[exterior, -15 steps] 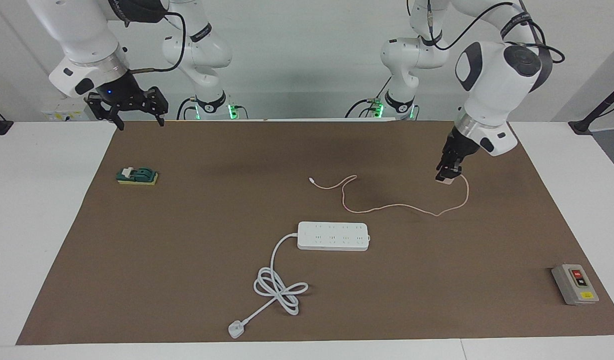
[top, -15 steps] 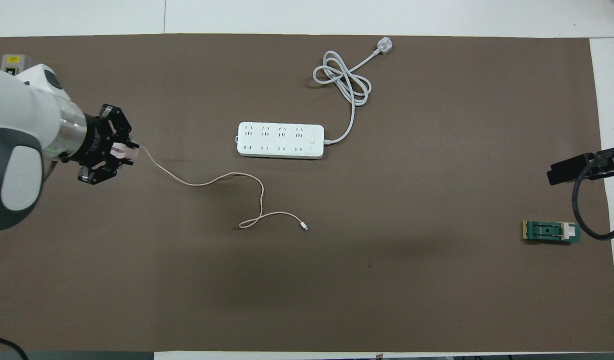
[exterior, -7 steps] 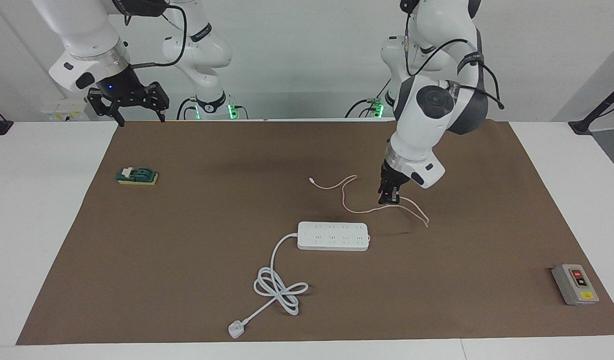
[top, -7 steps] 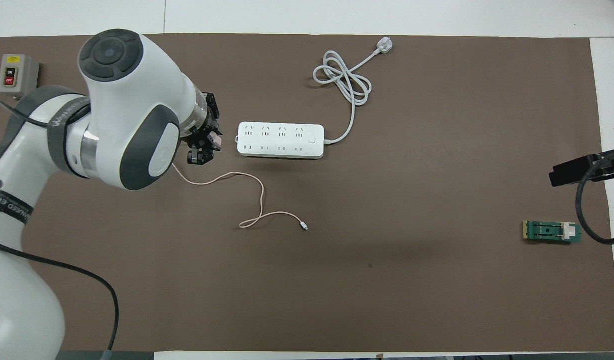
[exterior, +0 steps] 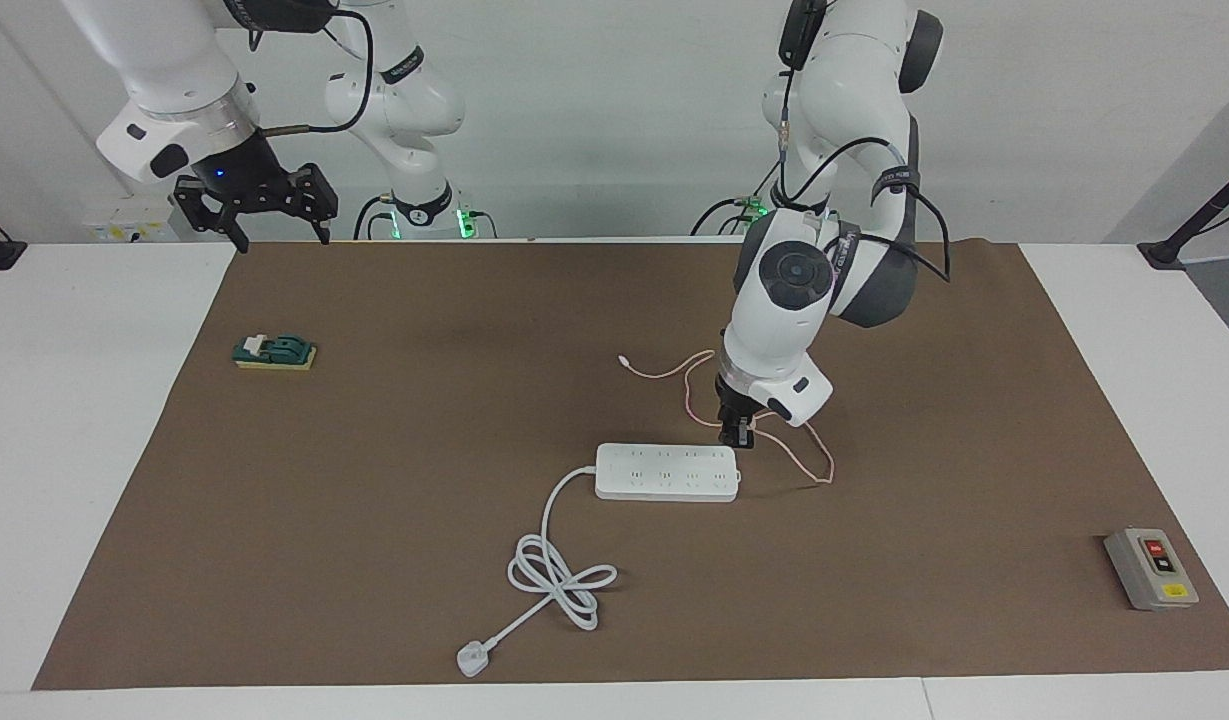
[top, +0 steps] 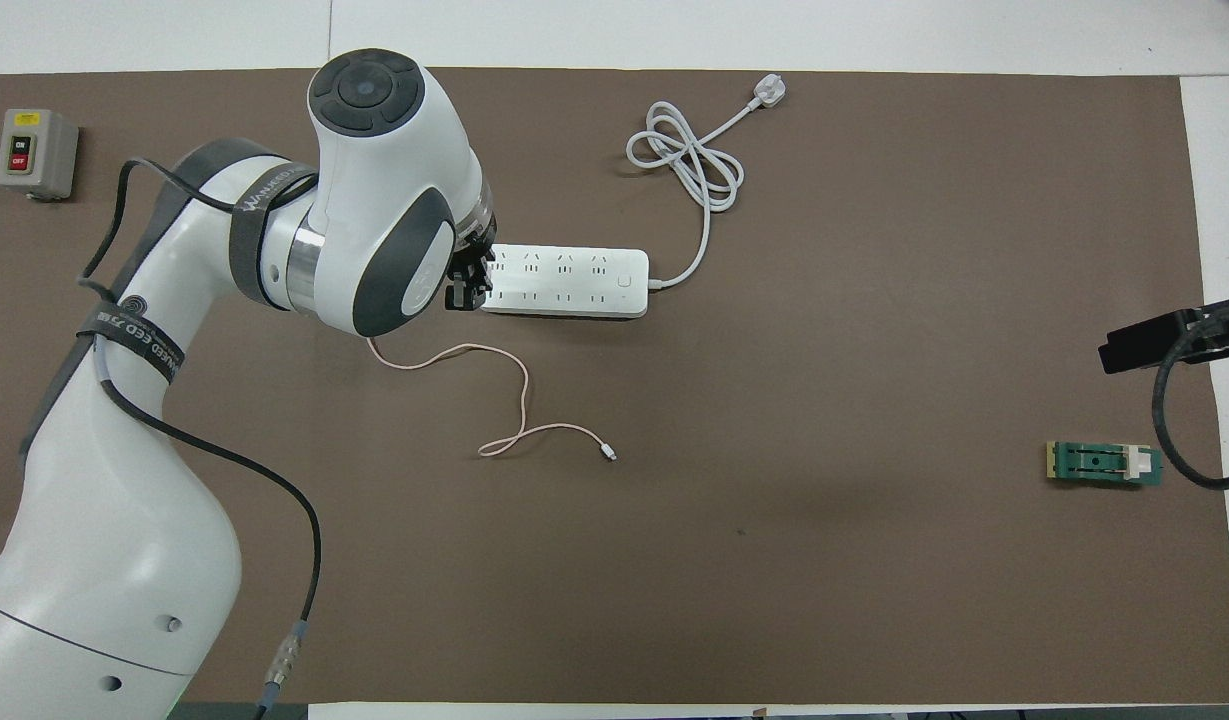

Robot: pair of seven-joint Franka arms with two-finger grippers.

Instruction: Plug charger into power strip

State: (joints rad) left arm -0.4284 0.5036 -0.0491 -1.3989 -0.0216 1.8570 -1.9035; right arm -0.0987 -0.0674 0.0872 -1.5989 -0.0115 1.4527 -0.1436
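Note:
The white power strip [exterior: 667, 472] lies flat on the brown mat, its sockets facing up; it also shows in the overhead view [top: 564, 282]. My left gripper [exterior: 736, 437] hangs just over the strip's end toward the left arm and is shut on the charger, whose pink cube is mostly hidden between the fingers. In the overhead view the left gripper [top: 466, 290] covers that end of the strip. The charger's thin pink cable [exterior: 664, 372] trails over the mat nearer to the robots [top: 525, 390]. My right gripper [exterior: 269, 215] is open and waits high over the mat's edge on its side.
The strip's thick white cord [exterior: 559, 570] coils farther from the robots and ends in a white three-pin plug [exterior: 471, 658]. A grey box with red and black buttons [exterior: 1151, 568] sits toward the left arm's end. A small green block [exterior: 274, 352] lies toward the right arm's end.
My left arm has carried the charger from the left arm's end of the mat to over the strip's end, dragging the cable along. The right arm has barely moved.

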